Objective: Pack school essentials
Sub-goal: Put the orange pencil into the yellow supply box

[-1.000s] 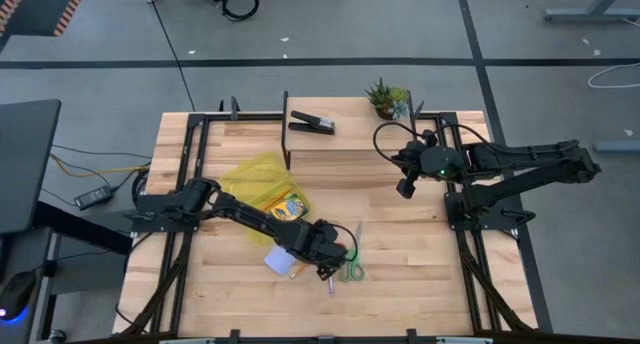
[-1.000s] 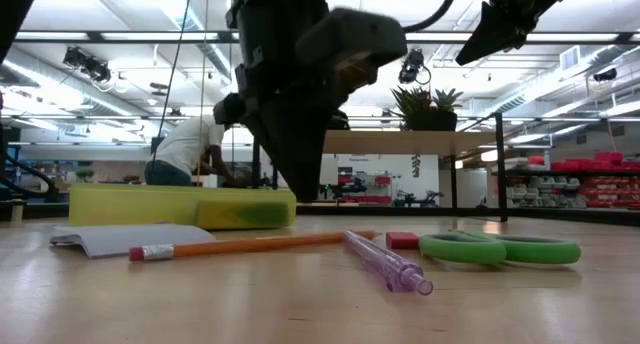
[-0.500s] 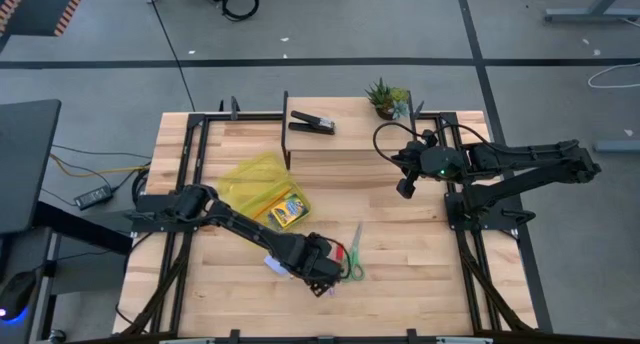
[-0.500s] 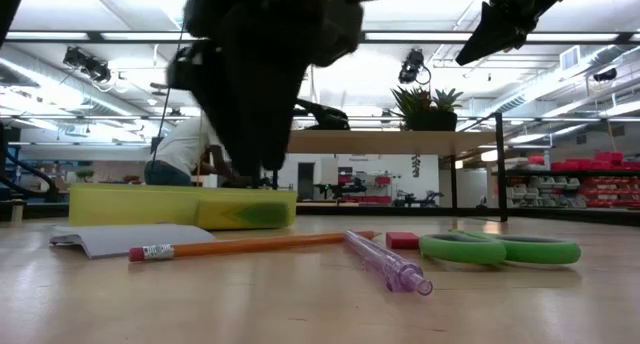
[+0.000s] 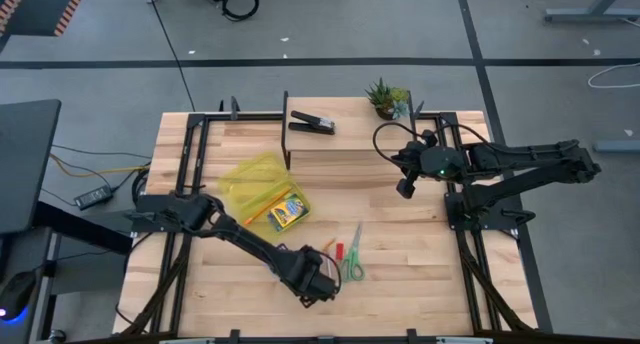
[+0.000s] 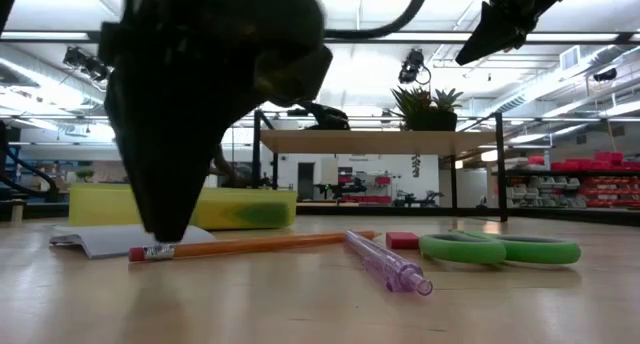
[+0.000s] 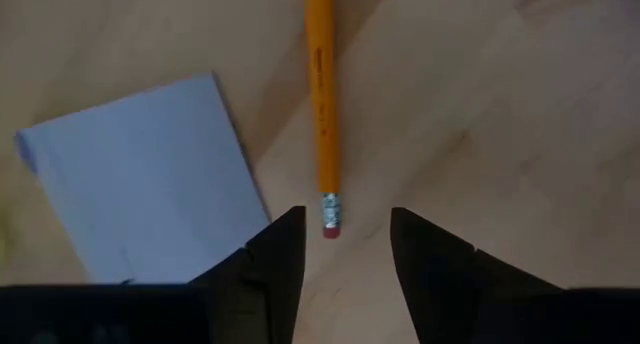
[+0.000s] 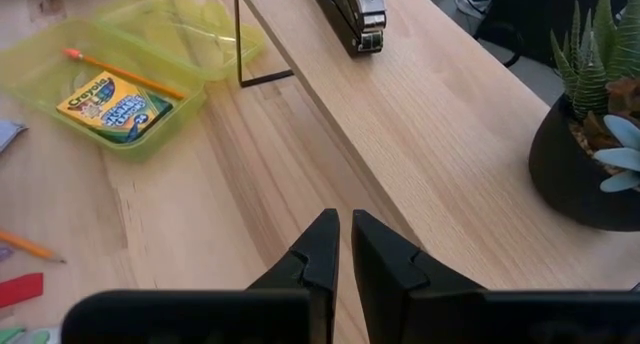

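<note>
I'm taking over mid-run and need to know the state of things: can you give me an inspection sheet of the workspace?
Surface: wooden table, with a raised shelf at the back.
Job's things: yellow-green case open, holding the crayon box and one pencil. Loose on the table: a second pencil, notepad, pink pen, red eraser, green scissors.
Clutter: black stapler and potted plant on the shelf.
Grippers: left gripper open, low over the loose pencil's eraser end. Right gripper shut, empty, raised near the shelf.
Cables: black loop at the right arm; cords left of the table.
Surroundings: grey floor; a person partly seen in the background.
</note>
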You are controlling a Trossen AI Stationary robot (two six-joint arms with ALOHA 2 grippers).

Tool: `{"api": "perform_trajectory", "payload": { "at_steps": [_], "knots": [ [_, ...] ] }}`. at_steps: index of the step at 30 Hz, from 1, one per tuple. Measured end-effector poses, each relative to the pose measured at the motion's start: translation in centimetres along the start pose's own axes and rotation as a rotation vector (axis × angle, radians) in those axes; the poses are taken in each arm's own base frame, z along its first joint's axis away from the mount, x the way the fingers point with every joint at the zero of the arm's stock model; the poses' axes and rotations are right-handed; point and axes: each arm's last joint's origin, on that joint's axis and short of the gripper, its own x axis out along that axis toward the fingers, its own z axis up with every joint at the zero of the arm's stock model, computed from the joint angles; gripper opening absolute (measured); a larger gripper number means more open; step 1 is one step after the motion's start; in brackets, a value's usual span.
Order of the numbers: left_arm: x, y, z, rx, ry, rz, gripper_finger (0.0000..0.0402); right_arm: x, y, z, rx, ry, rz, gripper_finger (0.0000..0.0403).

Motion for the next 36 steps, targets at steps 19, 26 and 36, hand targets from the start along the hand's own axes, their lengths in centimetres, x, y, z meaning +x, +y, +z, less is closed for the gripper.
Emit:
{"api": "perform_trajectory", "payload": {
  "at_steps": [19, 26, 36],
  "knots": [
    [2.0, -0.9, -0.6, 0.028, -0.097, 0.049, 0.0034, 0.0, 0.0, 0.0, 0.005, 0.000, 0.004, 0.0039],
    [2.2, -0.7, -0.4, -0.006, -0.104, 0.058, 0.0021, 0.0, 0.0, 0.1, 0.009, -0.006, 0.006, 0.0039],
    [1.0, -0.1, 0.1, -0.051, -0.133, 0.049, 0.0012, 0.0, 0.0, 0.1, 0.008, -0.006, 0.006, 0.0039]
  ]
}}
